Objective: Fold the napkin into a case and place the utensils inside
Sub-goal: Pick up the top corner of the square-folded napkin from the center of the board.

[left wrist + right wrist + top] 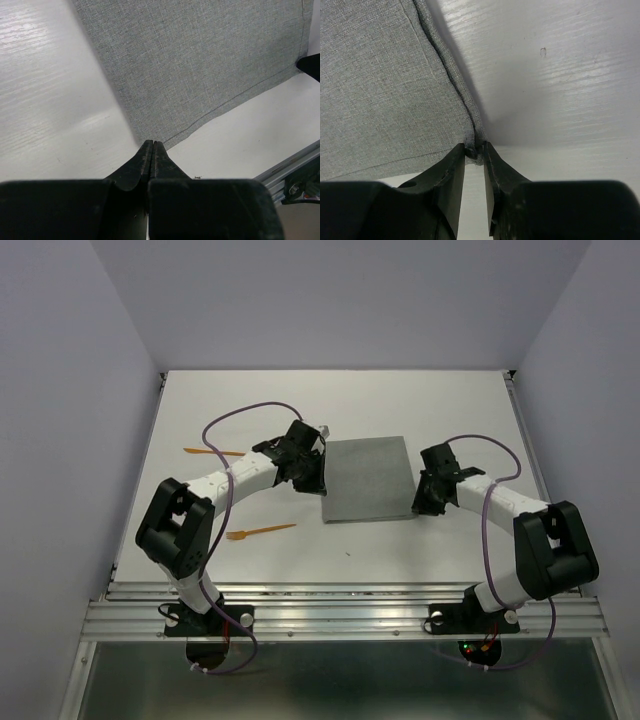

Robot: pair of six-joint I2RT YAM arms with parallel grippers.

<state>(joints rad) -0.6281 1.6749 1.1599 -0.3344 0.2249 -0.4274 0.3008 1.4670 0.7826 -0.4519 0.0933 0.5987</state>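
Top external view is showing you the napkin [368,478] lying mid-tabletop [250,400]. The fork [262,532] is waiting at its 8 o'clock and the other orange utensil [213,452] is sitting between its 9 and 10 o'clock, both well apart from the cloth. By my judgement you are working on the fold, since neither utensil is inside anything yet.

To do it well, you should be carrying both near corners at the same height and pace, so the near edge is running taut and straight between them. Be setting the cloth down with its edges lining up before you let go. Be moving gently too, because the right corner could slip out of so small a bite. And be keeping the left arm clear of the fork, so it is not getting swept aside.

Your left fingers [135,170] are pressing together above the napkin's 7 o'clock corner, which is lying free on the table. Your right fingers [447,180] are standing a sliver apart, pinching the bunched hem at the 5 o'clock corner, where the edge is looking doubled.
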